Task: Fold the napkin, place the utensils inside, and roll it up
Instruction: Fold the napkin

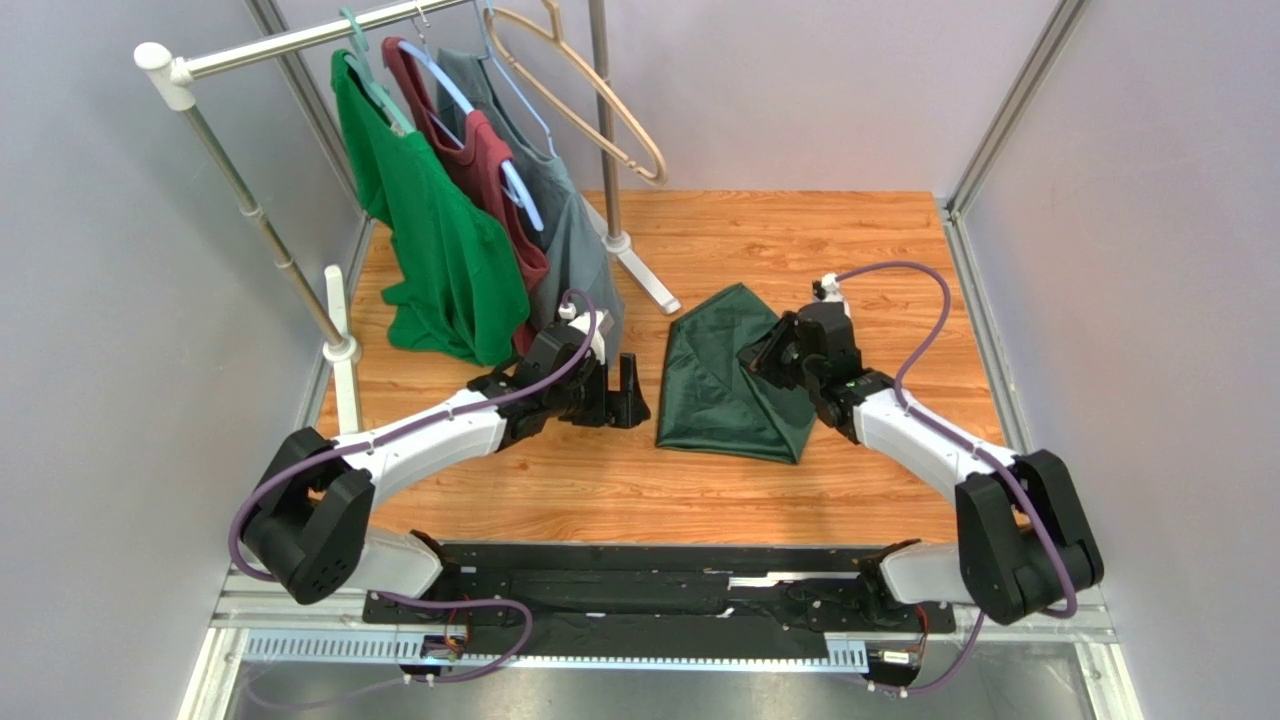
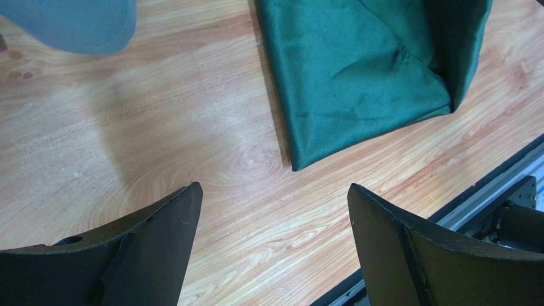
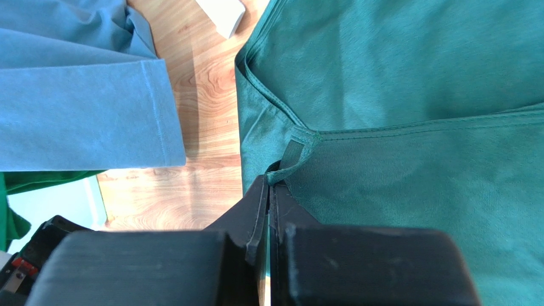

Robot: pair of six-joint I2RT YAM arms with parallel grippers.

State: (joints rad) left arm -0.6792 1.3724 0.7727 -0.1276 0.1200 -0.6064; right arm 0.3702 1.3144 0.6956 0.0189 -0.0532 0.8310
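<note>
The dark green napkin (image 1: 729,375) lies folded over on itself in the middle of the wooden table (image 1: 842,240). My right gripper (image 1: 763,357) is shut on a corner of it; in the right wrist view the jaws pinch the napkin's hemmed edge (image 3: 284,162) at the fingertips. My left gripper (image 1: 628,402) is open and empty just left of the napkin, its fingertips (image 2: 185,210) over bare wood, the napkin's near corner (image 2: 357,76) ahead of it. The fork is not in view.
A clothes rack (image 1: 271,240) stands at the back left with a bright green shirt (image 1: 436,240), a dark red one and a grey-green shirt (image 1: 564,225) hanging close behind my left arm. Grey walls enclose the table. A black rail runs along the near edge (image 1: 661,578).
</note>
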